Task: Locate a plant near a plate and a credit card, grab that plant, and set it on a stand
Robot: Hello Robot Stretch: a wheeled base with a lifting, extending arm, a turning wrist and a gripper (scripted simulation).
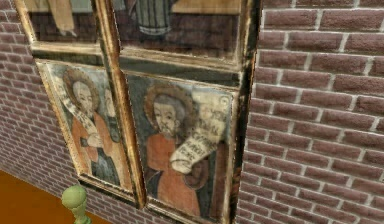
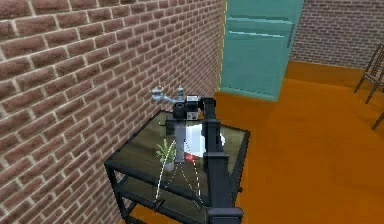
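By the brick wall [image 2: 90,80], on the dark table [image 2: 135,152]: a small green plant [image 2: 165,150] beside a white plate-like shape [image 2: 197,140], likely the target; above the table's far end, arm [image 2: 213,165] extended to reach it, gripper [image 2: 163,97] load impossible to tell.

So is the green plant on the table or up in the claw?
On the table. The green plant sits on the dark table top, apart from the claw at the arm's far end.
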